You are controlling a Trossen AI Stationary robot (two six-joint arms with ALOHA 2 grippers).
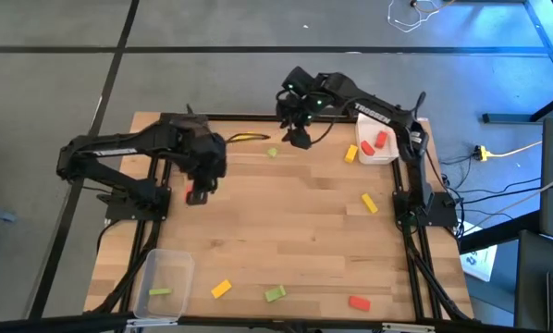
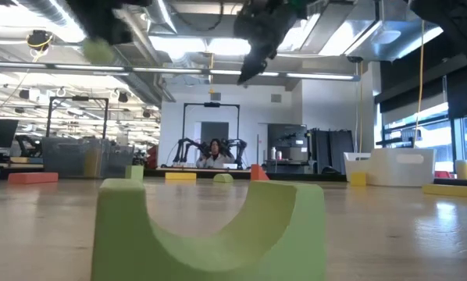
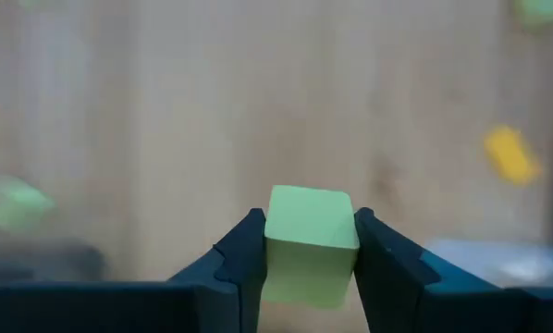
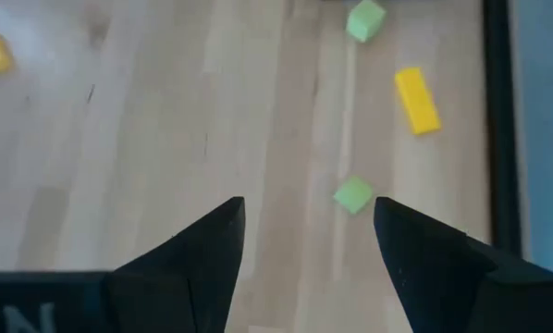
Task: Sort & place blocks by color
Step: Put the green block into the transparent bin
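Observation:
My left gripper (image 3: 309,264) is over the table's left part (image 1: 202,176), shut on a light green cube (image 3: 309,242). My right gripper (image 4: 304,236) is open and hangs above the far edge (image 1: 298,129), over a small green block (image 4: 353,194) lying flat on the wood. Another green block (image 4: 364,18) and a yellow bar (image 4: 416,99) lie nearby. Loose blocks lie on the table: yellow (image 1: 369,203), yellow (image 1: 221,289), green (image 1: 275,293), red (image 1: 358,302). A red piece (image 1: 200,196) shows just below my left gripper. My left gripper pinches the light green cube by two opposite side faces (image 3: 276,250), one finger on each. The cube is lifted clear of the table, and its front end sticks out past the fingertips (image 3: 249,245).
A white tray (image 1: 387,153) at the far right holds red blocks, with a yellow block (image 1: 350,153) beside it. A clear tray (image 1: 165,268) at the near left holds a green piece. A green arch block (image 2: 210,226) stands right before the low camera. A person sits far behind the table.

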